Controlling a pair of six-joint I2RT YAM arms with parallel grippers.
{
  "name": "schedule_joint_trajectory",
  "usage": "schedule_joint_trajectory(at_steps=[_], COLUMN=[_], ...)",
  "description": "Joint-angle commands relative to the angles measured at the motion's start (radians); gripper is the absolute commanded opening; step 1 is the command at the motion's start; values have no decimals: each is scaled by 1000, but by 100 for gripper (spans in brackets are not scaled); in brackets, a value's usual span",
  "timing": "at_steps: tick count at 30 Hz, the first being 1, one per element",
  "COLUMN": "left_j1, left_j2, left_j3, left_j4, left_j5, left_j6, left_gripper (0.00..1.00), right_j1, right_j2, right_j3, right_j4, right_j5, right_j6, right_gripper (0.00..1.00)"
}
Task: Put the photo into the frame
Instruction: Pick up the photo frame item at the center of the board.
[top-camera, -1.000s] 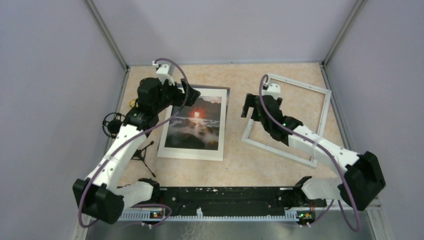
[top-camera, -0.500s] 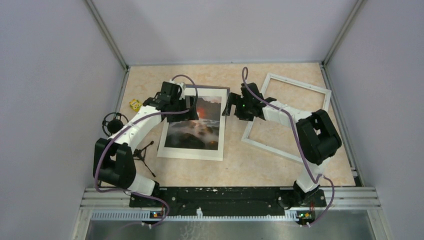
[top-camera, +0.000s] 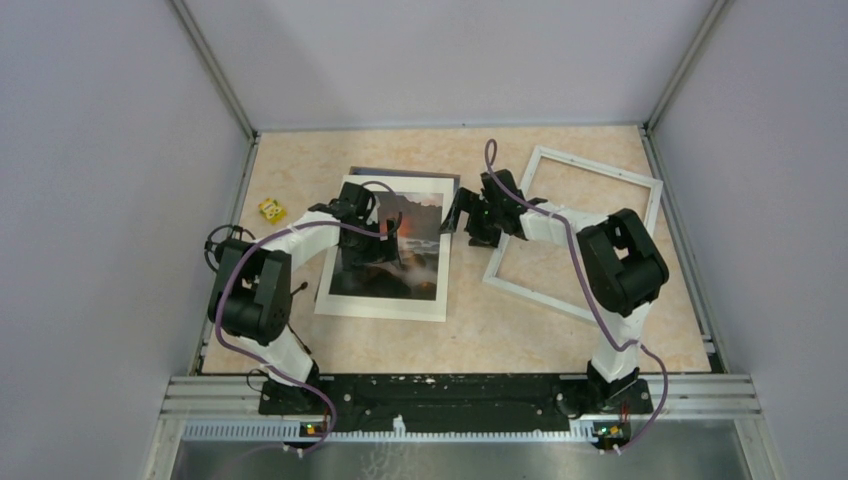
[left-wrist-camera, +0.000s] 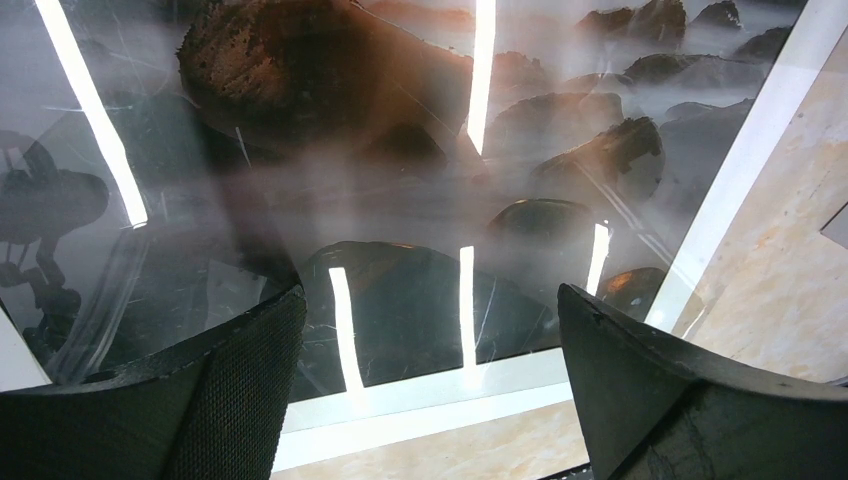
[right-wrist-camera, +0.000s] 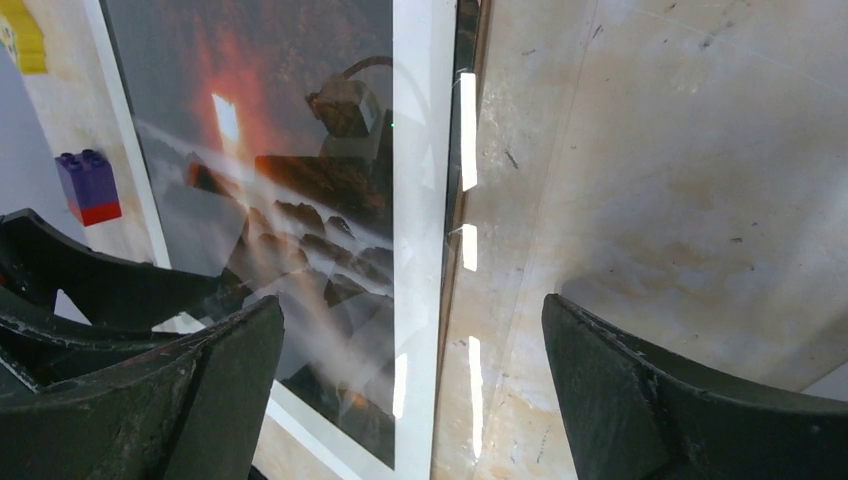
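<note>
**Top external view.** Photo (top-camera: 402, 277) flat on the bench (top-camera: 500, 340), left of centre, outside the frame (top-camera: 600, 170). Long axis from near edge to far edge, sun end toward the far edge, white margin all round. Frame flat on the right half, askew to the bench edges, one corner near the far right corner, bench surface showing through its opening. Left gripper (top-camera: 372, 240) spread above the photo's middle. Right gripper (top-camera: 462, 215) spread between photo and frame. Yellow block (top-camera: 270, 210) near the left edge.

**Left wrist view.** Left gripper (left-wrist-camera: 430, 300) wide apart over glossy misty rocks of the photo (left-wrist-camera: 450, 200); contact not discernible.

**Right wrist view.** Right gripper (right-wrist-camera: 410, 305) wide apart, straddling the photo's (right-wrist-camera: 300, 200) white-margined edge and bare bench (right-wrist-camera: 650, 150).
</note>
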Motion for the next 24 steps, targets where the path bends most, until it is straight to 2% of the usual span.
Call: schedule_joint_trajectory(at_steps=[1, 8, 17, 24], left_j1=[2, 2, 0, 0], left_j2=[23, 87, 83, 80], left_j3=[-29, -27, -33, -37], left_j4=[13, 14, 22, 23], left_j5=[-10, 34, 49, 58], left_j6=[-13, -19, -17, -15], left_gripper=[98, 98, 98, 98], right_j1=[-11, -11, -10, -10], right_j2=[23, 33, -79, -174], right_j3=[-36, -88, -237, -309], right_j4=[130, 309, 581, 620], right_j5=[-82, -204, -310, -310], right_j6=[56, 150, 323, 326], right_gripper=[97, 96, 96, 96])
